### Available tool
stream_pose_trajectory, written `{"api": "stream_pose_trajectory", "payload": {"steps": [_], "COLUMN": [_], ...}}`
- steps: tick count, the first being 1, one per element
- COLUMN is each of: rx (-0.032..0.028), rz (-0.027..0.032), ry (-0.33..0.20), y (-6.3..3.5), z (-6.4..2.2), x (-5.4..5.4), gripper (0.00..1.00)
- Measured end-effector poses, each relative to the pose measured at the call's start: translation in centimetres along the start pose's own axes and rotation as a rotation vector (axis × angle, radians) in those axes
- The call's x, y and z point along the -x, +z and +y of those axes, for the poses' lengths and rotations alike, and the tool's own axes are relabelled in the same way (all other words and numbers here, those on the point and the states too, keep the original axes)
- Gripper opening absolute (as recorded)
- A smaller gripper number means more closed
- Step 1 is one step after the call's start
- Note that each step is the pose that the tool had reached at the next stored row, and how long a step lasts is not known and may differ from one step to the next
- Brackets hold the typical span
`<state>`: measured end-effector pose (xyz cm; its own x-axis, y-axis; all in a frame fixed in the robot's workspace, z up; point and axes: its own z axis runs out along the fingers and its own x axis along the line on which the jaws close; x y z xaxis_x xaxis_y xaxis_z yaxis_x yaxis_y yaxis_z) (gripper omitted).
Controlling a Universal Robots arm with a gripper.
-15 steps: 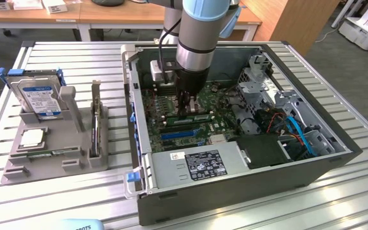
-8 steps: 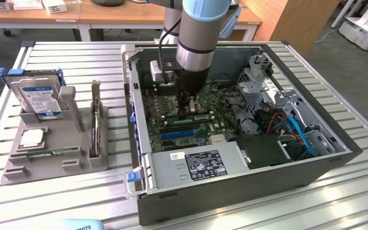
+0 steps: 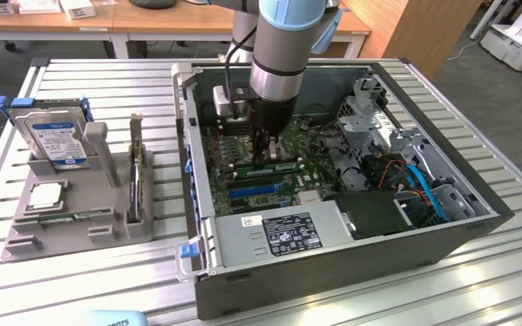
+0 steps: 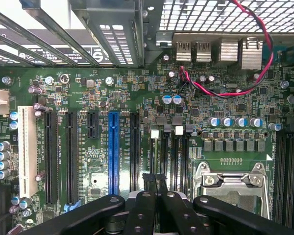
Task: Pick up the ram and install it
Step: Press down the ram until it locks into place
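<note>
Hovering over the motherboard (image 4: 137,98), claw (image 3: 263,161) closed with nothing gripped, ram (image 3: 279,168) just beside it

Motherboard (image 3: 270,170) partly behind arm (image 3: 274,61)

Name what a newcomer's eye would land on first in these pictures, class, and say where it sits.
The open computer case dominates the slatted table, with the arm reaching down into it and the shut gripper close over the green motherboard. At the exterior view's left, a grey holder carries a hard drive.
</note>
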<state>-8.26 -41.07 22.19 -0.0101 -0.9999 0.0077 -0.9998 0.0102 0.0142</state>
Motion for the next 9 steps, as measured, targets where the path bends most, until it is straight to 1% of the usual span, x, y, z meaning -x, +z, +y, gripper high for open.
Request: {"api": "stream_pose_trajectory", "payload": {"steps": [9], "rx": [-0.0001], "rz": [-0.0002], "ry": [0.0], "y": [0.01], "z": [0.0], "x": [0.01], "gripper": [0.1]}}
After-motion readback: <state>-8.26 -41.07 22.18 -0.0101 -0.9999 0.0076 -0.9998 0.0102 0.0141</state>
